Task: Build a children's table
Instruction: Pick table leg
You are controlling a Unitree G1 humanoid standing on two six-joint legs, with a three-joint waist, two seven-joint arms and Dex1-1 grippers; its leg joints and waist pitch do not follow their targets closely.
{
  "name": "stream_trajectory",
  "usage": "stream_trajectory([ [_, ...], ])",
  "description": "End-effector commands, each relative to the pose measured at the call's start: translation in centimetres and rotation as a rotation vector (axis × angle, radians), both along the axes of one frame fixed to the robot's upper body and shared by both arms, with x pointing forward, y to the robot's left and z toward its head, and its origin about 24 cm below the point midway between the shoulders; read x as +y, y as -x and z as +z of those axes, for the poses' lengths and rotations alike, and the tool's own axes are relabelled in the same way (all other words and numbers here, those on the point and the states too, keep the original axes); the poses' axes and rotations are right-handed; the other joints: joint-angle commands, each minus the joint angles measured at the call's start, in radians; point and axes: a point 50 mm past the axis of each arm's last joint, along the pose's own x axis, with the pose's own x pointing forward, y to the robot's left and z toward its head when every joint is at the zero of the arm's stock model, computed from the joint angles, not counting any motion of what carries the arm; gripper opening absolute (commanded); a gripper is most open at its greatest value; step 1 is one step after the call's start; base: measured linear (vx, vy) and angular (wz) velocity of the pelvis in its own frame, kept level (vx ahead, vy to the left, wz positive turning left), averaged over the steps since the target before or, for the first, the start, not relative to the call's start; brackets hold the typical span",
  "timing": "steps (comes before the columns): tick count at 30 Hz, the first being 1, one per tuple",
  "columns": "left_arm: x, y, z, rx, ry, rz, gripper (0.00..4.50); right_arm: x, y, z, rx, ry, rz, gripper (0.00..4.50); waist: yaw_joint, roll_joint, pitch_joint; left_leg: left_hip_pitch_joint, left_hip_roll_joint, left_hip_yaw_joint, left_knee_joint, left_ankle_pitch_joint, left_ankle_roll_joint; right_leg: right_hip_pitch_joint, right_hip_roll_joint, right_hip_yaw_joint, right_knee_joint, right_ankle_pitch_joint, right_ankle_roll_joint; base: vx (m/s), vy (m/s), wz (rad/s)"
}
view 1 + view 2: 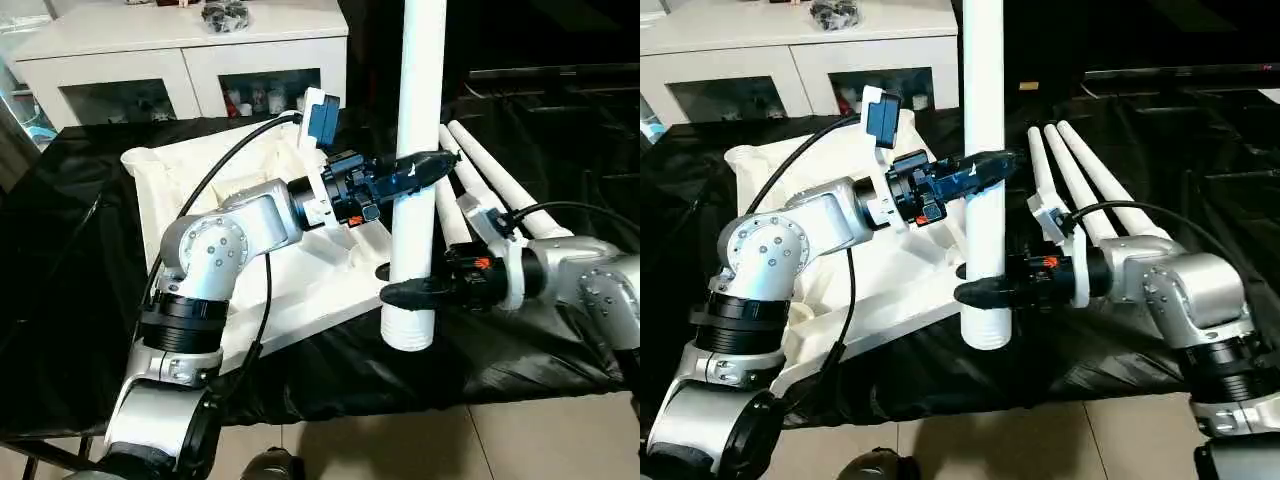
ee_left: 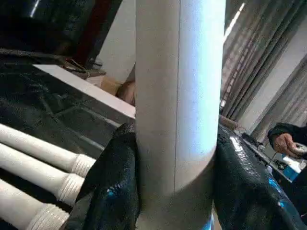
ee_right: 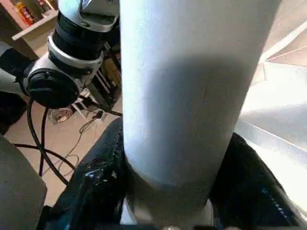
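Three spare legs (image 1: 500, 185) lie beside the claw-held upright leg (image 1: 418, 130).

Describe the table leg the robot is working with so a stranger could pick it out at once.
Above the black-covered table, beside the white tabletop, one white leg is held upright near the front edge. The left gripper clasps it higher, the right gripper lower. The other three legs lie flat behind it.

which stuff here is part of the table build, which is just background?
Part of the build:
- upright leg, gripped by left gripper and right gripper
- tabletop, underside up
- three spare legs lying on the black cloth

Background:
- white cabinet with glass doors
- black cloth
- person's hand behind
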Motion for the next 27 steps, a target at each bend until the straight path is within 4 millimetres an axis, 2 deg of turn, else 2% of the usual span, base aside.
stream_trajectory([
  [1, -0.54, 0.36, 1.13, -0.043, 0.012, -0.049, 1.79, -0.12, -0.35, 0.03, -0.018, 0.025, -0.024, 2.64, -0.004, -0.033, -0.077, 0.043, 0.068, -0.031, -0.068, -0.167, 0.032, 0.033, -0.079, 0.045, -0.086, -0.193, -0.220, 0.000, 0.000, 0.00],
  [8, -0.50, 0.42, 1.07, -0.047, 0.007, -0.059, 1.79, -0.26, -0.27, 0.05, 0.000, 0.014, -0.014, 2.64, -0.004, -0.033, -0.077, 0.042, 0.067, -0.031, -0.068, -0.171, 0.033, 0.033, -0.078, 0.044, -0.087, -0.190, -0.221, 0.000, 0.000, 0.00],
  [14, -0.55, 0.47, 1.13, -0.052, 0.007, -0.066, 1.79, -0.14, -0.02, -0.05, 0.024, 0.003, 0.008, 2.07, -0.003, -0.031, -0.076, 0.042, 0.068, -0.032, -0.069, -0.177, 0.031, 0.033, -0.079, 0.045, -0.086, -0.194, -0.222, 0.000, 0.000, 0.00],
  [22, -0.50, 0.48, 1.15, -0.070, -0.008, -0.064, 1.79, -0.18, 0.04, -0.33, 0.027, -0.001, 0.006, 1.89, -0.004, -0.029, -0.076, 0.042, 0.067, -0.032, -0.070, -0.183, 0.026, 0.033, -0.079, 0.045, -0.088, -0.198, -0.220, 0.000, 0.000, 0.00],
  [24, -0.47, 0.07, 1.09, -0.044, -0.013, -0.030, 2.35, -0.25, -0.05, -0.34, 0.015, -0.005, -0.013, 1.89, -0.004, -0.030, -0.076, 0.043, 0.068, -0.032, -0.070, -0.185, 0.024, 0.033, -0.079, 0.045, -0.087, -0.195, -0.222, 0.000, 0.000, 0.00],
  [26, -0.43, -0.01, 1.05, -0.036, -0.015, -0.025, 2.49, -0.27, -0.07, -0.37, 0.013, -0.005, -0.019, 1.89, -0.003, -0.029, -0.076, 0.042, 0.068, -0.033, -0.070, -0.186, 0.024, 0.033, -0.079, 0.045, -0.087, -0.197, -0.222, 0.000, 0.000, 0.00],
  [27, -0.19, -0.18, 1.33, -0.041, 0.006, -0.016, 2.52, -0.35, -0.29, -0.49, -0.015, 0.004, -0.056, 1.89, -0.002, -0.024, -0.076, 0.044, 0.068, -0.033, -0.071, -0.187, 0.021, 0.030, -0.080, 0.046, -0.089, -0.200, -0.220, 0.000, 0.000, 0.00],
])
